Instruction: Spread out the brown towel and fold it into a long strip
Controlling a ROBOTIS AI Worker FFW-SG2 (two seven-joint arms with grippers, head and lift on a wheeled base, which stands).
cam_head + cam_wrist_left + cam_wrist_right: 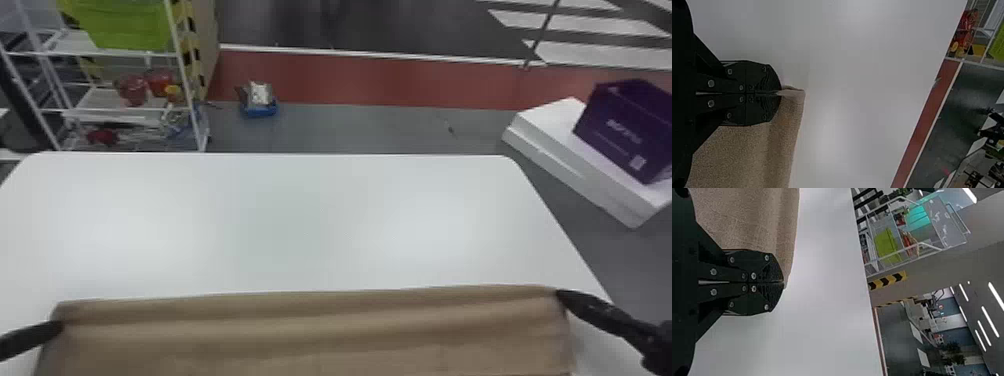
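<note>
The left end effector point(779, 93) is closed on one corner of the brown towel point(320, 345), the right end effector point(783, 282) on another; the cloth spans between them at the near side of the white surface point(280, 225); spreading seems in hand; next calls for laying it flat, evenly tensioned, before folding.

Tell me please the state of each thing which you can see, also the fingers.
Towel: spread wide, stretched between both fingers, with soft ripples along it
Left fingers: shut on one corner of the towel
Right fingers: shut on the opposite corner of that edge
Table: partly covered by the towel at its near side
Rack: upright, loaded
Box: resting on a white block
</note>
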